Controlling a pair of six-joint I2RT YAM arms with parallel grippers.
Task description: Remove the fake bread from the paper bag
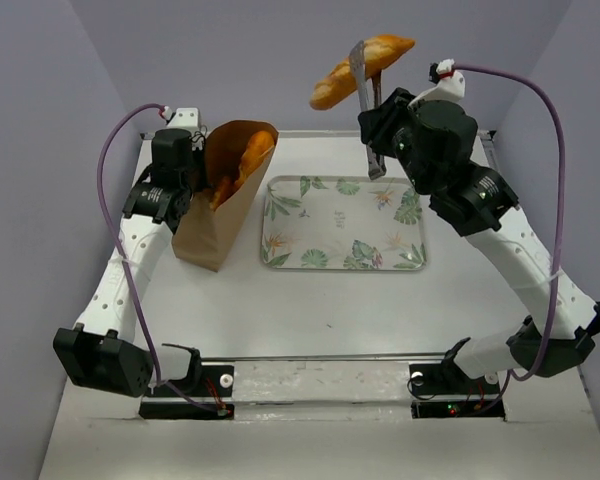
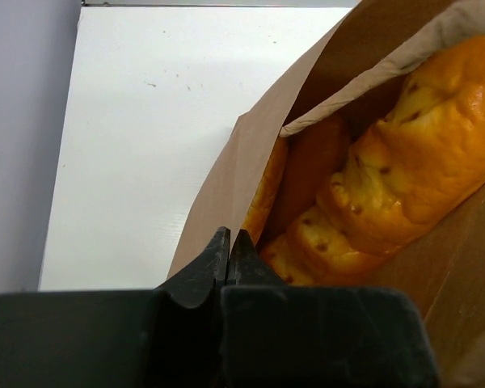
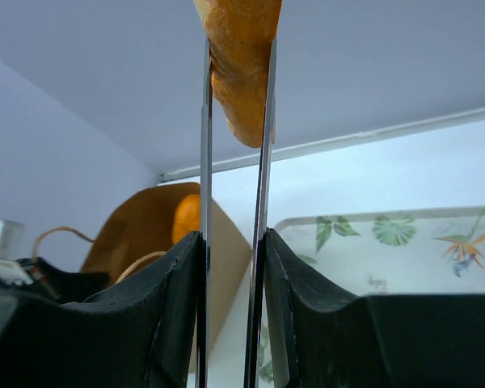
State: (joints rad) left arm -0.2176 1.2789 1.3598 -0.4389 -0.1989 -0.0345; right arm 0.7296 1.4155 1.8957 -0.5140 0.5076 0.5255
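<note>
The right gripper is squeezing a pair of metal tongs, its fingers closed part-way against the 2 thin blades. The blades are clamping 1 slim golden-orange loaf of fake bread across its middle. That loaf is hanging tilted in the air, high above the bench and well apart from the paper bag; in the top view it is showing against the back wall, beyond the far rim of the leaf-printed tray. In the right wrist view the gripper is pressing the tong blades from outside, and the loaf's end is poking down between them.

The brown paper bag is standing on the bench just left of the tray, its mouth open. More fake bread is sitting inside it. The left wrist view is showing a thick scored loaf lying against the bag's inner wall, with a darker orange piece tucked beside it.

The left gripper is closed tight, its fingertips meeting at the bag's outer side wall. I cannot tell whether it is pinching any paper between them.
</note>
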